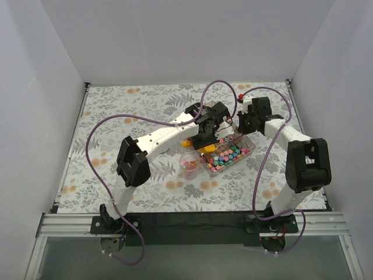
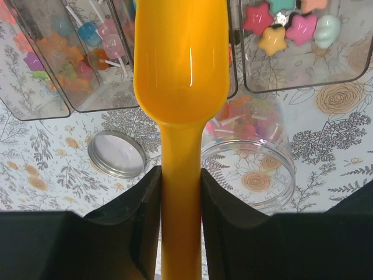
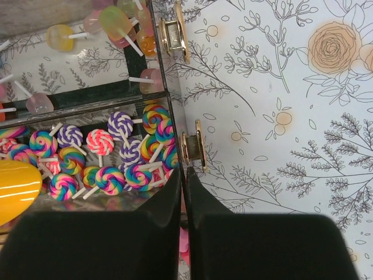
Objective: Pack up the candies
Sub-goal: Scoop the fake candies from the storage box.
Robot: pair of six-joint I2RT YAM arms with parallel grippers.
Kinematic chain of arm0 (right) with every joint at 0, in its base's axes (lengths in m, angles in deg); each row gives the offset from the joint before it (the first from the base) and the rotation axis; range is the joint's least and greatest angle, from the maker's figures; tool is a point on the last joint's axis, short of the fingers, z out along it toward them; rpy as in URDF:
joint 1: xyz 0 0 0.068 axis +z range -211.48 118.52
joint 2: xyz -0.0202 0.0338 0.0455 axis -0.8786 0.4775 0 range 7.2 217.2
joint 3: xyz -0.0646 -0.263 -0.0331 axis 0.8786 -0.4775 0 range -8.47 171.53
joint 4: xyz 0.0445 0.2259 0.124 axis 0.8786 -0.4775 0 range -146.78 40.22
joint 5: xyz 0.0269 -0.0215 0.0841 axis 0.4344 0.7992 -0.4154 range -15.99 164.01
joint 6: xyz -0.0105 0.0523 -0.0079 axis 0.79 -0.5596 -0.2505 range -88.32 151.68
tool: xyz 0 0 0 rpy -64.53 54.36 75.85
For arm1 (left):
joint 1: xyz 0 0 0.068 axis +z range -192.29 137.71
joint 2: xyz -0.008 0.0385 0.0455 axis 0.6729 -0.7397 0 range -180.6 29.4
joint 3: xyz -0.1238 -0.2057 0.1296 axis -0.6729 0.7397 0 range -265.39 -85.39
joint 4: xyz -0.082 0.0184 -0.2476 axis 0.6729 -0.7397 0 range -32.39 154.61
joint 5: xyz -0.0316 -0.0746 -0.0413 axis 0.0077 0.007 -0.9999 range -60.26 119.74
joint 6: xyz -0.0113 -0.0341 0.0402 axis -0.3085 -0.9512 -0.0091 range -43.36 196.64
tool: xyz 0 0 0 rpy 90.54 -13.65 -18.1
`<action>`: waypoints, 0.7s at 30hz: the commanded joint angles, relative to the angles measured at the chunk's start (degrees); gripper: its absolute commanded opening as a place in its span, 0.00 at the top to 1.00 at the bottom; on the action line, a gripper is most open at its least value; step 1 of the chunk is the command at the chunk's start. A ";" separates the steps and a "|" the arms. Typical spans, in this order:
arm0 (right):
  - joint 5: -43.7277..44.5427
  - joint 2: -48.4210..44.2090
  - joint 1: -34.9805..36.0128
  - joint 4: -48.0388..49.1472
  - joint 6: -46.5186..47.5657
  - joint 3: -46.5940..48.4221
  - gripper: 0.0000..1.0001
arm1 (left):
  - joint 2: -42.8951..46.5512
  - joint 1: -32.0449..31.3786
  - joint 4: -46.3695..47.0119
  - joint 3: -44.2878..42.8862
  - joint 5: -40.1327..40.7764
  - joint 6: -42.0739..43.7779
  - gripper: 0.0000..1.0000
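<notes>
The candies [image 1: 227, 156] are small mixed-colour sweets filling a clear compartment box [image 1: 252, 142]. The left wrist view shows star candies [image 2: 285, 24] and lollipop candies [image 2: 76, 49] in its compartments. My left gripper [image 2: 180, 175] is shut on the handle of an orange scoop [image 2: 180, 70], whose bowl hovers over the box's near edge. A clear jar [image 2: 250, 160] with a few candies inside stands just below the scoop. My right gripper [image 3: 183, 175] is shut on the thin clear side wall of the box [image 3: 176, 125], beside swirl lollipop candies [image 3: 111, 154].
A round metal lid [image 2: 116, 154] lies on the flowered tablecloth left of the jar [image 1: 189, 165]. Gold knobs [image 3: 193, 147] sit on the box wall. The scoop's tip [image 3: 14, 182] shows at the left of the right wrist view. White walls enclose the table.
</notes>
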 commanded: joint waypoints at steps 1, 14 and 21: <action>-0.04 -0.27 0.57 1.68 -0.77 1.95 0.99 | -0.71 -0.27 0.00 -3.66 1.49 -0.14 1.00; 4.18 -3.00 2.41 2.12 -1.29 -0.43 0.99 | 0.60 -0.19 -0.70 -1.13 5.70 0.21 1.00; 6.37 -3.70 3.73 2.73 -1.03 -0.78 0.99 | 1.31 -0.01 -0.61 0.63 7.29 1.09 1.00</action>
